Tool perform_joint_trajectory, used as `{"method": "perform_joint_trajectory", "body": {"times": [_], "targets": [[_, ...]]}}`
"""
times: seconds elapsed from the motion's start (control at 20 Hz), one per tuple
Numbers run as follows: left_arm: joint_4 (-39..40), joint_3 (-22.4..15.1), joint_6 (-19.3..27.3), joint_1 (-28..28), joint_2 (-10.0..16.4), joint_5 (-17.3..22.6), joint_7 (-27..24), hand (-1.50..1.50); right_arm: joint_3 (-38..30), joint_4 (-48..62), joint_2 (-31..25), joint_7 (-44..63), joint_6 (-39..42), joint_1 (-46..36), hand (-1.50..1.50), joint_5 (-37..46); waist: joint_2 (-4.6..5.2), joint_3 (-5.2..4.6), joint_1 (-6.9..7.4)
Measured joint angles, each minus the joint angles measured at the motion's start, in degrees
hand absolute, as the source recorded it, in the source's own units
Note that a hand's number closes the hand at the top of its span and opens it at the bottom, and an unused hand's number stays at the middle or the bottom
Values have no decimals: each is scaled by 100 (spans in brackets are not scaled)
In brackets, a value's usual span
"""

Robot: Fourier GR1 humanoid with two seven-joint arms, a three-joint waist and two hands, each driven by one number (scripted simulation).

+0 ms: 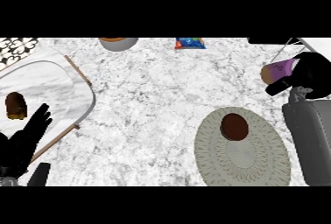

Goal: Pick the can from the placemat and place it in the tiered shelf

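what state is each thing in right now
right hand: shut on the can
can: tilted, held clear of the placemat
left hand: open, resting at lower left
placemat: flat, dark brown object on it
tiered shelf: one brown item on it, no can yet

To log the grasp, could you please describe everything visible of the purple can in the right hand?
The purple cylindrical can has a tan, flat end facing the view's left and a faint pale mark on its side. It is tilted, not upright. The black right hand curls round it and hides its far end. It shows beyond the round grey woven placemat, apart from it.
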Motion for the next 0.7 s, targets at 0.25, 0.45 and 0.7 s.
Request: {"method": "perform_joint_trajectory", "body": {"times": [0.25, 0.45, 0.7], "targets": [[18, 13, 18, 62, 41, 102, -11, 0, -315, -379, 219, 355, -169, -624, 150, 38, -37, -10, -80], [10, 27, 39, 137, 64, 150, -74, 0, -506, -926, 251, 489, -199, -901, 150, 136, -57, -11, -129], [38, -25, 121, 115, 86, 174, -24, 0, -565, -1556, 192, 618, -23, -1177, 150, 401, -60, -13, -154]]}}
